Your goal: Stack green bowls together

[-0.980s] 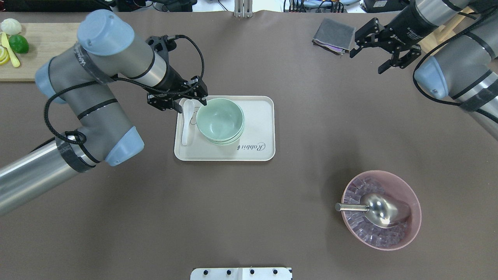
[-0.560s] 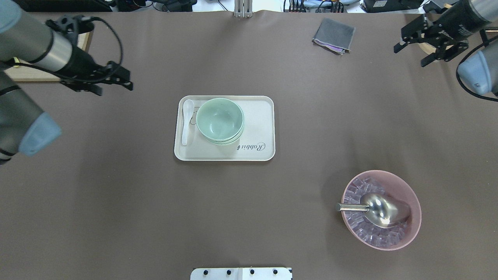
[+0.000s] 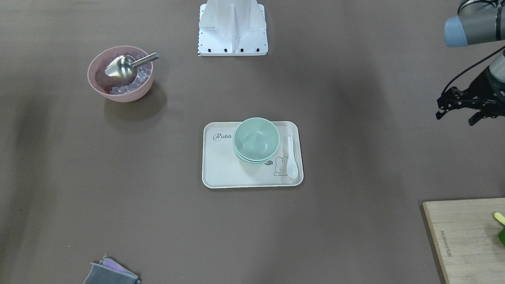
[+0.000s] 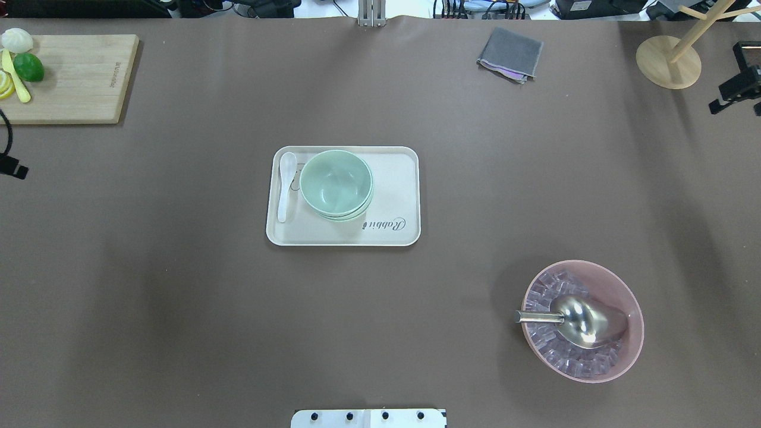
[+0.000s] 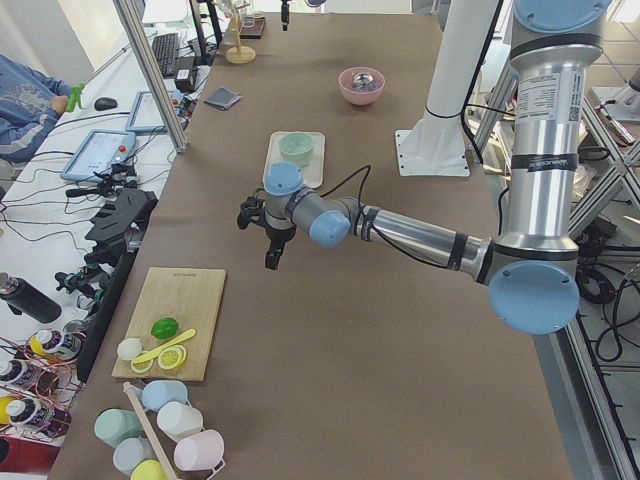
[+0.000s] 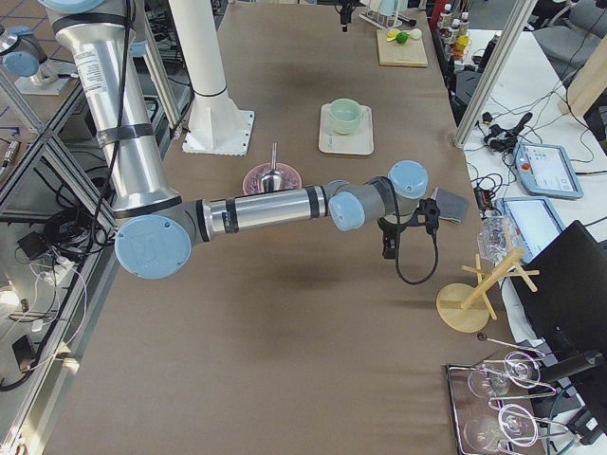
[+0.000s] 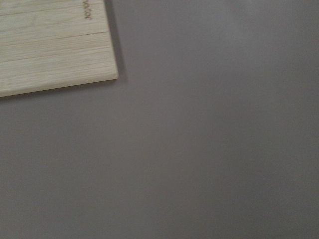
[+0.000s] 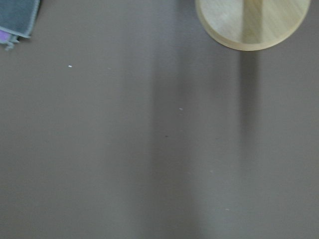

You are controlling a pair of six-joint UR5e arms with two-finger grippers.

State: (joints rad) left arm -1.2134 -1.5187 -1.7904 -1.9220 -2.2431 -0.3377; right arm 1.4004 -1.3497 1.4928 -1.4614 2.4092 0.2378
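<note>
You have the green bowls (image 4: 336,184) nested on the tray (image 4: 395,190) mid worktop (image 4: 178,309), probably light, stiff and slick, best pinched at the rim, while left tool (image 3: 455,118) and right tool (image 4: 736,106) hang spread and empty, well off.

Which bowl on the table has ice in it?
The pink bowl, off the tray, holds ice cubes and a metal scoop. The green bowls are nested on that tray, the top one empty.
</note>
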